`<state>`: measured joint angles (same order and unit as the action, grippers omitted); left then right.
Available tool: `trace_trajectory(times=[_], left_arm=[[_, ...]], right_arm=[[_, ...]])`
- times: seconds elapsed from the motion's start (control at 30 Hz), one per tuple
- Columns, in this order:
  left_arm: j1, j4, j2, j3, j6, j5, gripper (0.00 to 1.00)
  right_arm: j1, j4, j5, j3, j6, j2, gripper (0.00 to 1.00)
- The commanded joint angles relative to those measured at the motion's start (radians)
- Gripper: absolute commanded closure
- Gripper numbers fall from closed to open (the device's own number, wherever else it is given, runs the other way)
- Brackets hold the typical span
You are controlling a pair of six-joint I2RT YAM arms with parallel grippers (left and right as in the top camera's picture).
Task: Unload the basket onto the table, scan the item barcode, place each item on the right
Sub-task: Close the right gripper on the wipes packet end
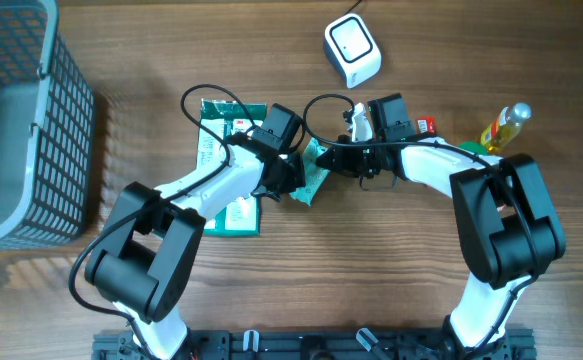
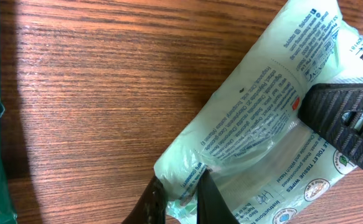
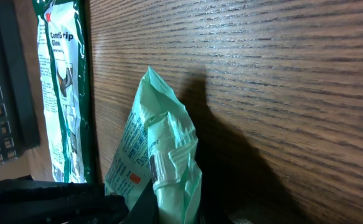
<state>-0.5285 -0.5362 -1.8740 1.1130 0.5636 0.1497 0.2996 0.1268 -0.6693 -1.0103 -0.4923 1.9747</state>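
Pinching one green wipes pack (image 2: 262, 124), left tool (image 2: 180, 196) and right tool (image 1: 326, 158) apparently clamp opposite ends.

One wipes pack (image 1: 309, 188), one green packet (image 1: 219, 125), one basket (image 1: 71, 120), one scanner (image 1: 352, 50), one bottle (image 1: 503, 127), one red item (image 1: 426, 126).

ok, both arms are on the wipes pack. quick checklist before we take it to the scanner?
1. Left gripper pinched on a corner of the wipes pack: ok.
2. Right gripper closed on the pack's opposite end: ok, the wrapper is crumpled there.
3. Barcode side located: cannot tell. Small print shows, but no barcode reads clearly in any view.
4. Scanner in view with nothing on it: ok.
5. Pack apart from the green glove package: ok, bare wood shows between them.
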Motion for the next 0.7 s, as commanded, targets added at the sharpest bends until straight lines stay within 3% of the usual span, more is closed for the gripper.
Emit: trace_trajectory(times=[0.0, 0.2, 0.37, 0.6, 0.67], left_arm=[[0.006, -0.005, -0.033, -0.018, -0.006, -0.077, 0.93], [0.097, -0.005, 0.112, 0.000, -0.009, -0.077, 0.86], [0.236, -0.010, 0.246, 0.001, -0.010, -0.115, 0.75], [0.386, -0.066, 0.264, 0.000, -0.010, -0.123, 0.62], [0.418, -0.074, 0.264, 0.000, -0.010, -0.126, 0.54]], right_arm=[[0.013, 0.016, 0.025, 0.022, 0.021, 0.032, 0.96], [0.013, 0.016, 0.025, 0.022, 0.021, 0.032, 0.96], [0.013, 0.016, 0.026, 0.022, 0.021, 0.032, 0.96], [0.013, 0.016, 0.026, 0.022, 0.022, 0.032, 0.96], [0.013, 0.016, 0.026, 0.022, 0.022, 0.032, 0.96]])
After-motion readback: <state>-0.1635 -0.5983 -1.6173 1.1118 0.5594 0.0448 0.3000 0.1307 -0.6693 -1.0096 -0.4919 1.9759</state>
